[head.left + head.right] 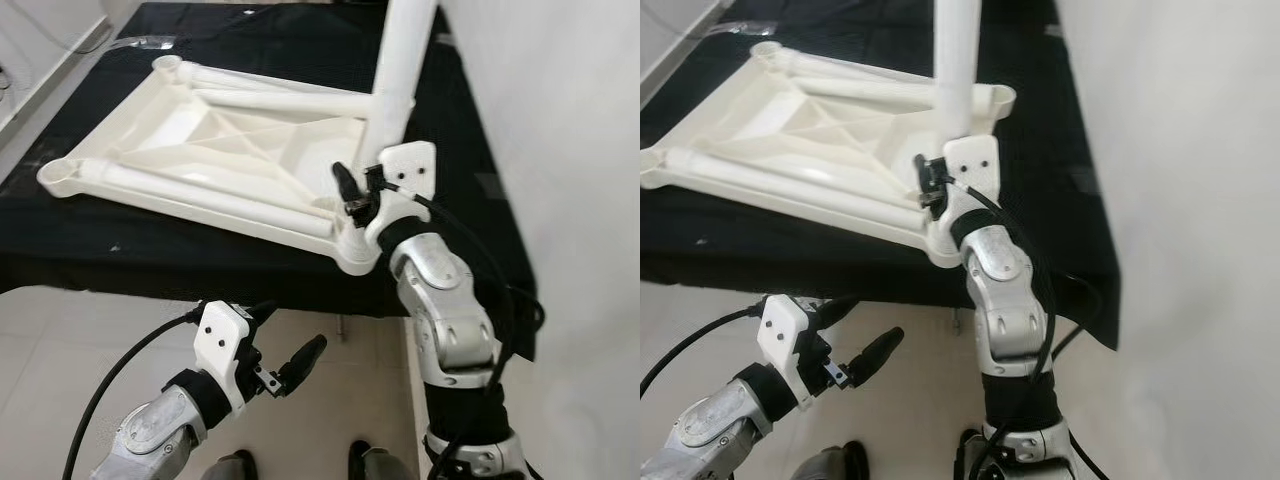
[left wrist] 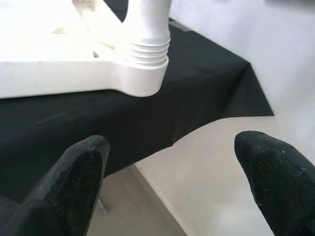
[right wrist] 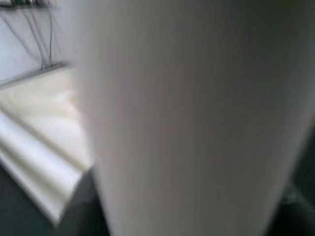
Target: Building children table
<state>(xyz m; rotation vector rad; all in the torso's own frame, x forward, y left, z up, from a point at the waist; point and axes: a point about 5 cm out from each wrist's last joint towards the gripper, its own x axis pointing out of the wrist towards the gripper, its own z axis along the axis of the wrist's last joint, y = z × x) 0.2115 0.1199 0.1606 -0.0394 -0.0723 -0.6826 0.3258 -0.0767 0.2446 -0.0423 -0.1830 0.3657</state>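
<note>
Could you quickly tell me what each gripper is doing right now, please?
Left gripper: open, holding nothing, low in front of the black table.
Right gripper: at the upright white table leg; grip cannot be told.

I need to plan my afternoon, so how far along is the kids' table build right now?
Early stage. Done: the white plastic tabletop lies upside down on the black cloth. In hand: one white tubular leg stands upright in the near corner socket, threads showing, with the right end effector at its base. Left: other legs lie loose on the tabletop; the open left end effector hangs idle below.
</note>
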